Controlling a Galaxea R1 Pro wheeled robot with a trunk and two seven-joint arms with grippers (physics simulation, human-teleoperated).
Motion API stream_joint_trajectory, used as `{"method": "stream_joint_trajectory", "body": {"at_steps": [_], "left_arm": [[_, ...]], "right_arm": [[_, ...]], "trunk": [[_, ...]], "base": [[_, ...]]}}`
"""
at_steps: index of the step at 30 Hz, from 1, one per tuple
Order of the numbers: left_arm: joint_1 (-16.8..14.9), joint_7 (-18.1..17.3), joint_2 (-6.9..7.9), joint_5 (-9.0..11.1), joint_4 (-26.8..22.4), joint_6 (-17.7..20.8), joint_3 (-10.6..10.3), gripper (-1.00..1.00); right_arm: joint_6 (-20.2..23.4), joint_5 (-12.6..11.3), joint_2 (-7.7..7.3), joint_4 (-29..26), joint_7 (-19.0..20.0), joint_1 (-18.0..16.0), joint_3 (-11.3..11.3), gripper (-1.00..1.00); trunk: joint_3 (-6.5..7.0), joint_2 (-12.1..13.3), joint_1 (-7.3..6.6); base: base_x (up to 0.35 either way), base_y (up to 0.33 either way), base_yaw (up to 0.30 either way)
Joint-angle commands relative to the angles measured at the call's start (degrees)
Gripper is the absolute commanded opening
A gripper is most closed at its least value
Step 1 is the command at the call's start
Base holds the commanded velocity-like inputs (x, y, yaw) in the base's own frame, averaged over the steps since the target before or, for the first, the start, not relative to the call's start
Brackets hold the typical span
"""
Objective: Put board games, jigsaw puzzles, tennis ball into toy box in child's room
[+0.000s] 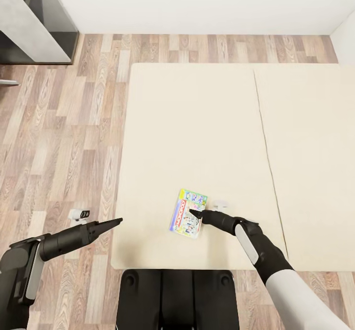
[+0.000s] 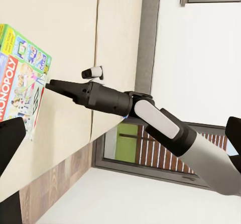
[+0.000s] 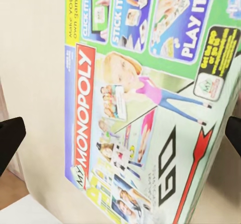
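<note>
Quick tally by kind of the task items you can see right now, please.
Board games: 1, the green-edged Monopoly box on the bed
Jigsaw puzzles: 0
Tennis balls: 0
Toy boxes: 0
Total: 1

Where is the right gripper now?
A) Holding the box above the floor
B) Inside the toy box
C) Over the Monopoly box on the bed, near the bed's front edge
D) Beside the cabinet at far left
C: in the head view the right gripper hangs over the Monopoly box, which lies flat on the bed near its front edge.
</note>
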Motion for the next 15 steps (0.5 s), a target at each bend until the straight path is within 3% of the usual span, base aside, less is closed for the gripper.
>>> {"method": "stream_joint_trajectory", "body": {"at_steps": [1, 15], "left_arm": [[0.0, -0.2, 0.0, 0.0, 0.0, 0.6, 0.0, 1.0], [0.0, -0.1, -0.28, 0.0, 0.1, 0.3, 0.1, 1.0]], "right_arm": [[0.4, -0.5, -0.07, -0.1, -0.1, 0.0, 0.1, 1.0], [0.4, -0.5, 0.23, -0.1, 0.0, -0.1, 0.0, 1.0]], "trunk": [[-0.06, -0.1, 0.03], [-0.06, -0.1, 0.03]], "base": [[0.0, 0.01, 0.0], [0.0, 0.001, 0.0]]}}
